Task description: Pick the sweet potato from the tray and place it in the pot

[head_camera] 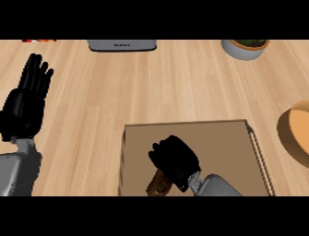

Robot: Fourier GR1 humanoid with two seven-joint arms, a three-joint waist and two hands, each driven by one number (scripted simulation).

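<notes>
Our right hand (175, 159) curls over the sweet potato (160, 183) at the tray's (225, 138) six o'clock; stiff, lumpy, we take its middle. Our left hand (27, 99) rests open at nine o'clock.

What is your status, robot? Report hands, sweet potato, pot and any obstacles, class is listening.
Left hand open, resting at left. Right hand curled over sweet potato on tray. Pot at right; path between looks free.
</notes>
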